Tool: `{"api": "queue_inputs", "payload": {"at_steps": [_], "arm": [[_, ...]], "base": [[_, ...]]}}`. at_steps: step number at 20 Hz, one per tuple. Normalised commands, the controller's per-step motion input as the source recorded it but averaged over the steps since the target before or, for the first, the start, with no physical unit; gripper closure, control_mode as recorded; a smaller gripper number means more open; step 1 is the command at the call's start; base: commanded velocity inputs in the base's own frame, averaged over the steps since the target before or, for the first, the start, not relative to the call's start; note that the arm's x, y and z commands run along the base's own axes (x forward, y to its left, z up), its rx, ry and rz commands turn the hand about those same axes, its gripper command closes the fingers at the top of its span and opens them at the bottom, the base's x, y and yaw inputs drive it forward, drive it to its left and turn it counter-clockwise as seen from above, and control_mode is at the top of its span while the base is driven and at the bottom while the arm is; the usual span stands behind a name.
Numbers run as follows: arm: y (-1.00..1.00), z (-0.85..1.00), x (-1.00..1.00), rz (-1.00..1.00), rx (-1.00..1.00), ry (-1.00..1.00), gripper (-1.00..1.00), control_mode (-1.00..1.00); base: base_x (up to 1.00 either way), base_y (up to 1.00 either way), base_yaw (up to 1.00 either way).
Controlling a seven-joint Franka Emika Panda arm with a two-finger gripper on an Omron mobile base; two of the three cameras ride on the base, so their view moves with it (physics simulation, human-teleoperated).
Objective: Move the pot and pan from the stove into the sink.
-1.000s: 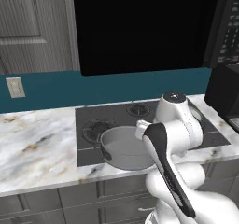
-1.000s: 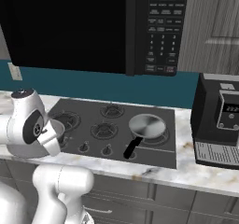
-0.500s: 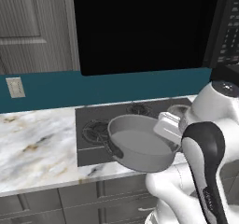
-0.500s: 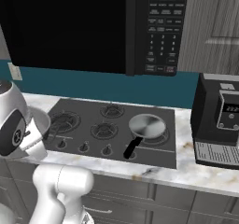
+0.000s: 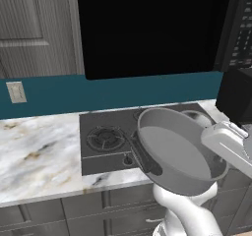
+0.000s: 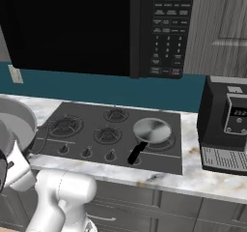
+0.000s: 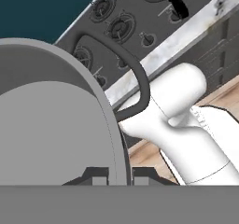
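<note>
Marble desk [image 5: 34, 166] runs under a dark microwave [image 6: 166, 28], with the stove [image 6: 149, 146] set into it and a coffee machine [image 6: 226, 124] standing at its right end. I see the pot [image 5: 174, 151] lifted off the stove and hanging in the air in front of the desk edge, tilted, so that I look into its bare inside. The gripper [image 7: 120, 175] is nearly closed on the pot's rim: in the hand view one finger tip is on each side of the thin wall. One dark loop handle [image 7: 133, 78] curves out beside it. The pan [image 6: 152, 131] is on the right front burner, with its dark handle pointing to the knobs.

I judge the pot to be stiff and rather heavy for a grip on one side only. Smooth metal between two small fingers can slip or turn, and the tilt suggests the weight is pulling it around the grip. I would carry it slowly, without sudden swings. The rim near a handle is a reasonable place to hold. For the pan, I think the long handle or the low rim will serve. The sink is not visible to me from this position.
</note>
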Motion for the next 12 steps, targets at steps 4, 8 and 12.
{"api": "queue_inputs", "payload": {"at_steps": [4, 8, 12], "arm": [[0.0, 0.0, 0.0, 0.0, 0.0, 0.0, 1.0, -1.0], [0.0, 0.0, 0.0, 0.0, 0.0, 0.0, 1.0, -1.0], [0.0, 0.0, -0.03, 0.0, 0.0, 0.0, 1.0, 1.0]], "base": [[0.0, 0.0, 0.0], [0.0, 0.0, 0.0], [-0.08, -0.01, 0.0]]}}
